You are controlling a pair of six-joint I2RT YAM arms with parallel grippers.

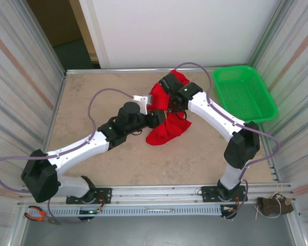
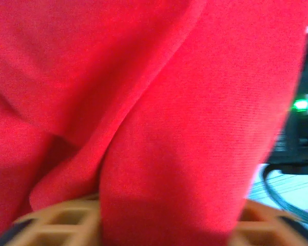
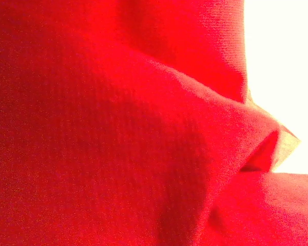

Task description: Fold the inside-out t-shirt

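Note:
The inside-out t-shirt (image 1: pixel 167 132) is a bright red bunch in the middle of the table, with no print showing. Both arms meet over it. My left gripper (image 1: pixel 158 119) reaches in from the left at the bunch's upper left edge. In the left wrist view its tan fingers (image 2: pixel 56 220) stand wide apart with a thick fold of the red cloth (image 2: pixel 195 102) between them. My right gripper (image 1: pixel 170 105) comes in from the right and is buried in the cloth. In the right wrist view red cloth (image 3: pixel 118 128) hides its fingers.
A green mesh basket (image 1: pixel 244 92) sits at the back right corner. Bare tan table (image 1: pixel 102 87) lies to the left and in front of the shirt. Orange-handled pliers (image 1: pixel 38 215) rest beyond the near rail. Metal walls close both sides.

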